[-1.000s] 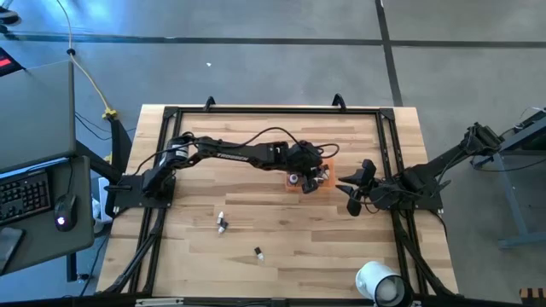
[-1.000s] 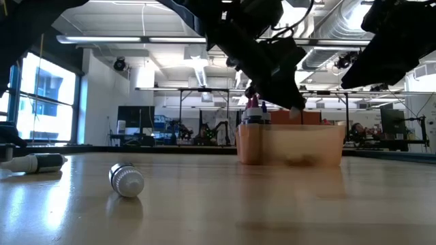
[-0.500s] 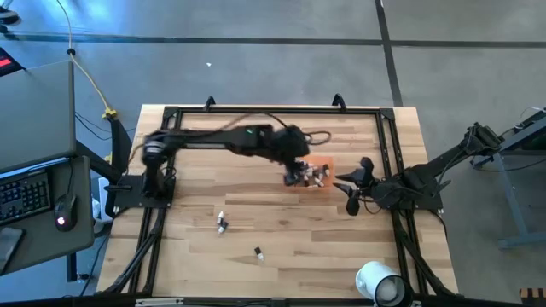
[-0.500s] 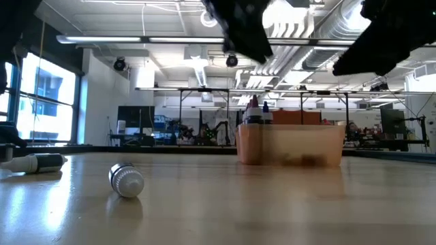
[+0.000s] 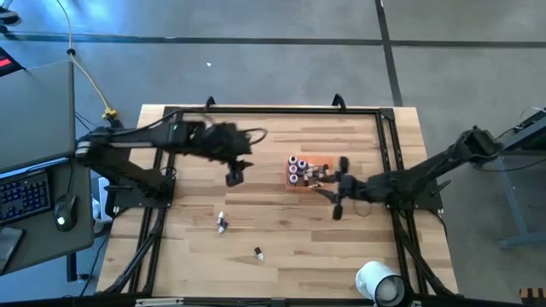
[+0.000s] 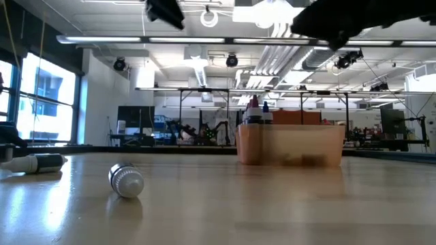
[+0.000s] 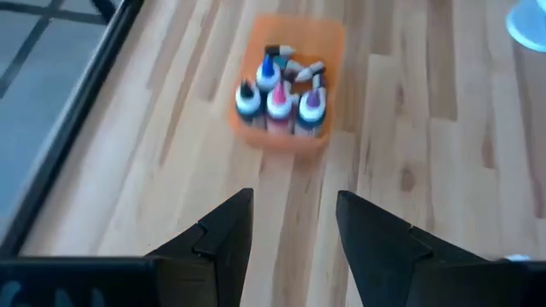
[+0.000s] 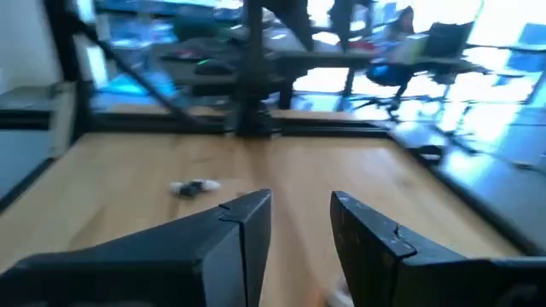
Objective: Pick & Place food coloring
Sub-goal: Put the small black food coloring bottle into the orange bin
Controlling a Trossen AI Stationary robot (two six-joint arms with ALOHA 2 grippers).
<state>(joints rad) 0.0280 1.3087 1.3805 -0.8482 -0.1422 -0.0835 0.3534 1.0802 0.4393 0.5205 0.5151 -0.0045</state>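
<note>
Here, both pincers hang empty over the tabletop (image 5: 281, 230) — bottles wait in the tray and loose on the wood.

The left pincer (image 5: 235, 176) is spread, up in the air, well apart from the orange tray (image 7: 328, 38). The right pincer (image 5: 335, 198) is spread too, just beside the tray. Several bottles (image 7: 277, 94) stand in the tray; a pair (image 5: 222, 224) and a single one (image 5: 258, 252) lie near the front — well apart from it.

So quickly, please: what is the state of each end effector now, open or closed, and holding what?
Left end effector: open, empty, above the table away from the orange tray.
Right end effector: open, empty, beside the tray.
</note>
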